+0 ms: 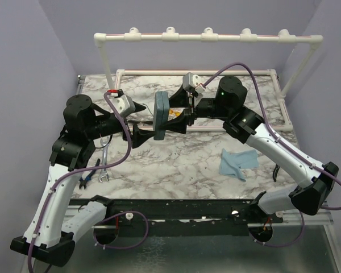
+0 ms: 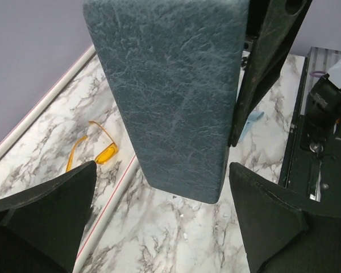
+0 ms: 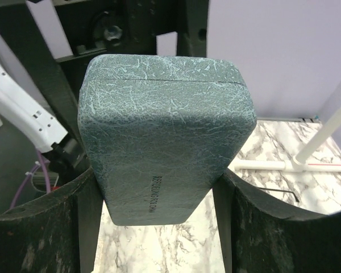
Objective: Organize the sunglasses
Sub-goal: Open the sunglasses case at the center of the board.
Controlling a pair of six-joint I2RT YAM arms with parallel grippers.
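The grey-blue case (image 1: 161, 115) hangs upright above the table's middle, and my right gripper (image 1: 171, 119) is shut on it. In the right wrist view both fingers (image 3: 88, 205) press the sides of the case (image 3: 159, 131). My left gripper (image 1: 149, 121) faces the case from the left, open. In the left wrist view the lower end of the case (image 2: 170, 96) sits between the wide-spread left gripper (image 2: 162, 170) fingers, with a gap on each side. The yellow-orange sunglasses (image 2: 104, 152) lie on the marble beyond the case, seen from above as an orange patch (image 1: 174, 115).
A blue cloth (image 1: 237, 164) lies at the right front. A wrench (image 1: 105, 165) and pliers (image 1: 85, 179) rest by the left arm. A white pipe frame (image 1: 207, 37) stands at the back, and a low white rail (image 2: 111, 193) crosses the marble.
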